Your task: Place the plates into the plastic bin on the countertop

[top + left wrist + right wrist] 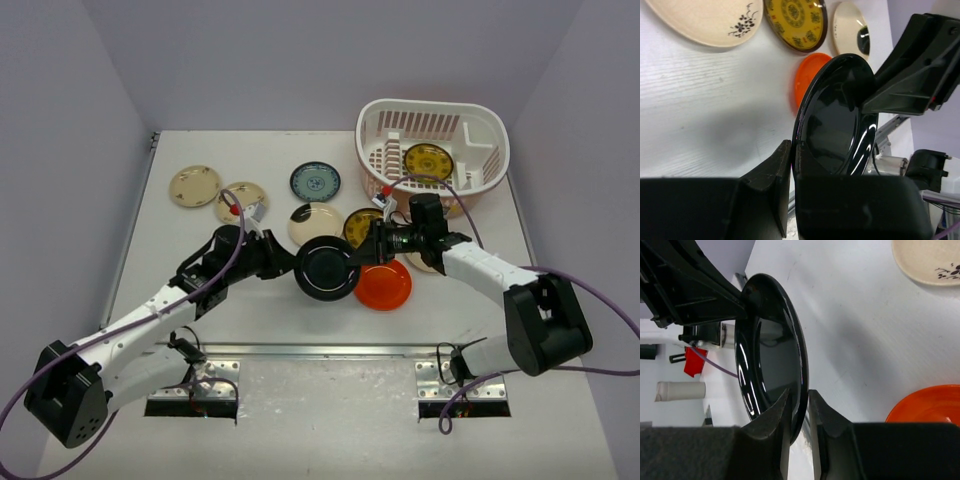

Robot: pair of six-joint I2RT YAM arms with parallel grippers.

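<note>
Two grippers share the shiny round black plate [325, 268]: left gripper [297, 265] pinches its rim; right gripper's [358, 262] squeeze we cannot tell. Slippery, breakable, we think.

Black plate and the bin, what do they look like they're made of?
The black plate looks like glazed ceramic or melamine: mirror-gloss with sharp reflections. The bin looks moulded plastic, satin white and pink, with slotted walls.
</note>
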